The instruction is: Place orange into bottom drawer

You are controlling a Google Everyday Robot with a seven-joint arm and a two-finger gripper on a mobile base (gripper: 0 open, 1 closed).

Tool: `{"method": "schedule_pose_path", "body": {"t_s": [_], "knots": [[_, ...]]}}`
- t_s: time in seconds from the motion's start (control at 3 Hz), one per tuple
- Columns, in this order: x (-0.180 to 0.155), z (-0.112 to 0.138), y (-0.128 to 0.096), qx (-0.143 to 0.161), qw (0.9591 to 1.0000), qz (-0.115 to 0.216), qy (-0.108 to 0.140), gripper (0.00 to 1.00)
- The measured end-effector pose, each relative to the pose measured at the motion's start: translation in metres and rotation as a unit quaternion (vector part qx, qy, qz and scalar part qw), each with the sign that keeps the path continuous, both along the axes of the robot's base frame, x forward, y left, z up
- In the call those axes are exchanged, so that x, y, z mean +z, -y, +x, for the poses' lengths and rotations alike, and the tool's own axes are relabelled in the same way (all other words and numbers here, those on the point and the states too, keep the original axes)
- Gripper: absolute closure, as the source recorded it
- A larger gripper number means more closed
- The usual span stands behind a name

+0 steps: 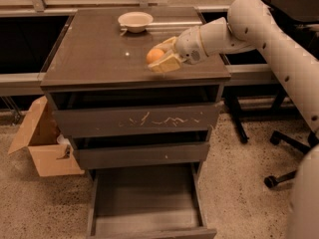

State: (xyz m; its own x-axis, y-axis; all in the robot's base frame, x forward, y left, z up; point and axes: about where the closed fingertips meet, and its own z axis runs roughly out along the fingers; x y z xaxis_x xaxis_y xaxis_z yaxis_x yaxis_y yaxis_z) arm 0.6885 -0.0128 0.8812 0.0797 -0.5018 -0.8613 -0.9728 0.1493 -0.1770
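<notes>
Orange [154, 56] seemingly snug inside closed gripper [159, 54] over cabinet top [94, 51]

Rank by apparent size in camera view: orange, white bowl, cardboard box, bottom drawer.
1. bottom drawer
2. cardboard box
3. white bowl, though it sits farther back
4. orange, gripped in the pincer over the cabinet top
</notes>
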Motion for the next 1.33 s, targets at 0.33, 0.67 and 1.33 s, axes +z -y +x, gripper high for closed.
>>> {"method": "schedule_pose_path", "body": {"t_s": [0.33, 0.67, 1.33], "knots": [[-0.011, -0.041, -0.003, 0.021, 0.9996, -0.013, 0.012, 1.00], [-0.048, -0.076, -0.008, 0.038, 0.9992, 0.003, -0.013, 1.00], [-0.074, -0.090, -0.006, 0.045, 0.9986, -0.008, -0.025, 1.00]]}}
